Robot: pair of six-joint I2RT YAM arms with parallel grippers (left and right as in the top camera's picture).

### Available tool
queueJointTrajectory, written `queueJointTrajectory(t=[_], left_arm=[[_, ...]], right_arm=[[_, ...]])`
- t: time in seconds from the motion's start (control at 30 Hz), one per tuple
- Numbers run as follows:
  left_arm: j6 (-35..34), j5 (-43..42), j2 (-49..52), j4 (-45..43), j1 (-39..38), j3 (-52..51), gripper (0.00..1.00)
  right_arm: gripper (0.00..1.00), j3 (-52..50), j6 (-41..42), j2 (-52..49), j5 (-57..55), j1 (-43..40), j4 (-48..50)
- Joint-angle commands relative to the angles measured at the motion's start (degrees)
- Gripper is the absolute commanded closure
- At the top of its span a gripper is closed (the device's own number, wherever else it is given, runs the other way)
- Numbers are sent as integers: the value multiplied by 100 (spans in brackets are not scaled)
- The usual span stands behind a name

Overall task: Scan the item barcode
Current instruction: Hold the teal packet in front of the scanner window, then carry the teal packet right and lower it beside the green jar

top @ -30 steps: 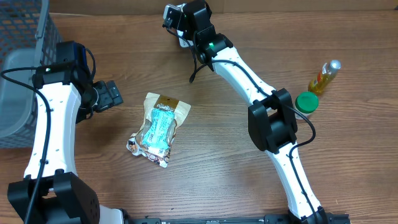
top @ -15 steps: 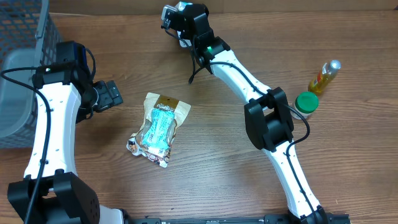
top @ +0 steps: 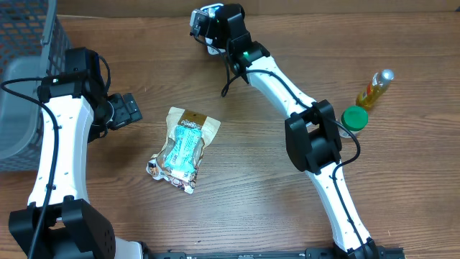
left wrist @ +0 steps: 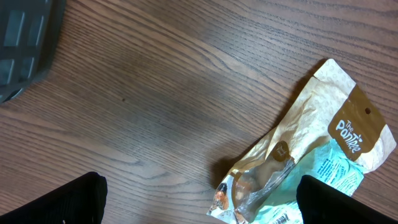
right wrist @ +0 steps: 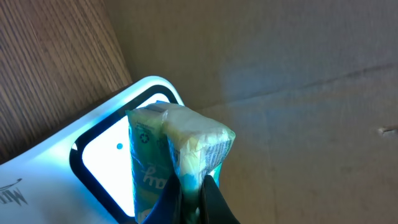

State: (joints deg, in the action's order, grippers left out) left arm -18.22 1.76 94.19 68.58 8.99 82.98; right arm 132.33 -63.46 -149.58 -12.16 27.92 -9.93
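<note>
The right gripper (right wrist: 189, 193) pinches a small folded packet (right wrist: 177, 146), which sticks straight out from its fingertips over the scanner (right wrist: 106, 168) window at the table's far edge. The left gripper (top: 129, 109) hangs wide open near the left edge, beside a snack pouch (top: 183, 144).

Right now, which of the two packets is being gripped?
The small green packet, pinched by the right gripper over the scanner; the brown-topped pouch lies flat.

- A small packet (right wrist: 180, 152), green and cream with a crimped end, stands upright, pinched in the closed right pincer (right wrist: 189, 200), just in front of the scanner window.
- The scanner (right wrist: 102, 174) is white, and its black-rimmed window glows bright.
</note>
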Motion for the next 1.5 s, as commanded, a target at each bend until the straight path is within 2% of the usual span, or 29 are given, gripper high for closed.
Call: queueJointTrajectory(t=[0.0,0.23,0.37,0.47,0.57,0.63,0.8,0.9,1.0,1.23,1.47], left_arm=[[2,13,20,-4,-2,26,0],[2,13,20,-4,-2,26,0],[2,13,20,-4,-2,26,0],[2,13,20,-4,-2,26,0],[2,13,20,-4,-2,26,0],[2,13,20,-4,-2,26,0],[2,13,20,-4,-2,26,1],[2,13,20,-4,-2,26,0],[2,13,20,-4,-2,26,0],[2,13,20,-4,-2,26,1],[2,13,20,-4,-2,26,0]], right_arm=[[96,39,76,-4,136,-24,-31],[96,46,404,39,-103,-39,50],[96,48,949,361,-726,66,201],[96,48,1687,761,-992,129,15],[96,48,2603,1204,-1027,170,-695],[96,48,3348,1506,-1025,197,-1513],[96,48,5254,2140,-640,188,-4273],[96,48,6033,2229,125,68,-5840],[96,-59,6306,2151,741,-107,-6867],[96,-1158,6867,2120,734,-592,-7149],[96,-1805,6865,2120,734,-1121,-7136]])
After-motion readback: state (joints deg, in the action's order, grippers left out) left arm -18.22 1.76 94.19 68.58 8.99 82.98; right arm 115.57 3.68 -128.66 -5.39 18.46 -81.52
